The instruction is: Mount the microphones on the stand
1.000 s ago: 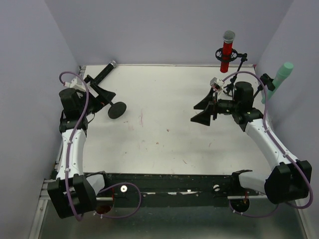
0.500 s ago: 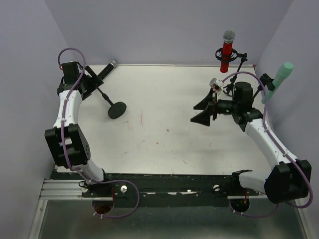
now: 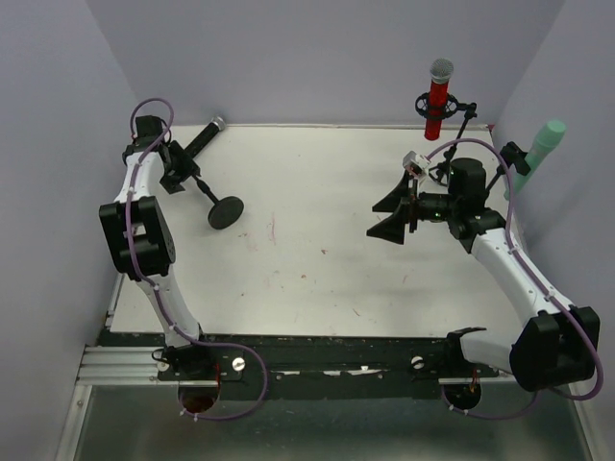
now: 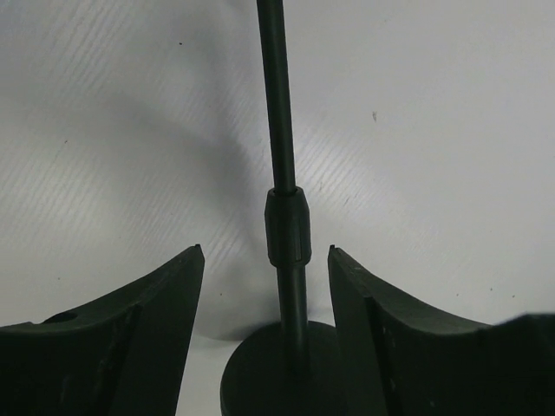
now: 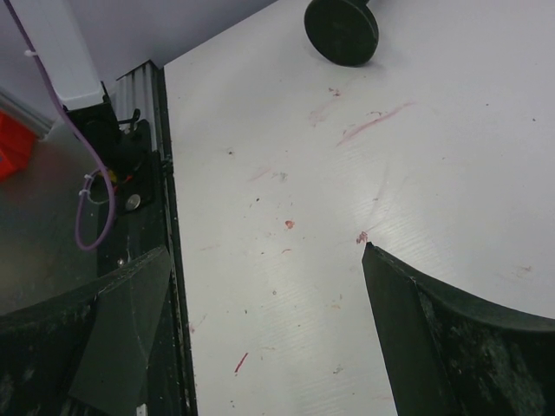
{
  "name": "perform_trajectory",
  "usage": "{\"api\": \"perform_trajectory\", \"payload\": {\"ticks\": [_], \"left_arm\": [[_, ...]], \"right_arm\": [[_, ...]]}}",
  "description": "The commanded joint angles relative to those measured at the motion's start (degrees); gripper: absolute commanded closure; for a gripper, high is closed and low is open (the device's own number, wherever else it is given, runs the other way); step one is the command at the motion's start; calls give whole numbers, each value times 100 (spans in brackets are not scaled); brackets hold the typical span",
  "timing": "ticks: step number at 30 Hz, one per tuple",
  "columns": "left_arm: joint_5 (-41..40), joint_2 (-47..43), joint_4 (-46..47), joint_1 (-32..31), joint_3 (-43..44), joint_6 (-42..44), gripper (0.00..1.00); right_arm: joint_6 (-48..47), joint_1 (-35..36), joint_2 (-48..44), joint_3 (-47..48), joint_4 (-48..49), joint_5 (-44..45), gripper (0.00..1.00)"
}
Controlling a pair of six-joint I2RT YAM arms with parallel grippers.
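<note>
Soft, even light leaves the table bright and free of glare. Ahead of the left fingers a broad grey shadow falls beside the pole, itself slightly soft. The right fingers are near-black and blurred, but the surface between them is sharp.

3 microphones are present. The red microphone, with a silver mesh head, stands upright in a clip at far right. The mint-green microphone sits tilted at the right wall. The black microphone, also silver-headed, lies at the far-left corner, near a black round-based stand.
</note>
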Motion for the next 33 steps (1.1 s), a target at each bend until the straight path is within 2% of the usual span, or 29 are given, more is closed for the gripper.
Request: {"api": "perform_trajectory", "payload": {"ticks": [1, 3, 5, 8, 10, 22, 29, 33], "left_arm": [[-186, 387, -361, 26, 470, -104, 34], [-221, 581, -458, 35, 672, -139, 34], [-169, 765, -502, 35, 831, -166, 39], [-124, 968, -607, 26, 1033, -219, 39], [-19, 1047, -607, 8, 1148, -227, 47], [-466, 1627, -1582, -150, 2264, -209, 50], [-678, 1663, -1872, -273, 2317, -271, 50], [-766, 1392, -1743, -334, 1810, -254, 49]], "right_arm": [[-124, 37, 71, -30, -72, -126, 0], [-142, 46, 80, -21, -98, -144, 0], [-151, 46, 88, -21, -107, -170, 0], [-151, 46, 97, -30, -107, -214, 0], [-159, 55, 115, -48, -107, -284, 0], [-300, 108, 106, 31, -274, -346, 0], [-344, 108, 62, 58, -335, -355, 0], [-353, 108, 27, 75, -353, -390, 1]]}}
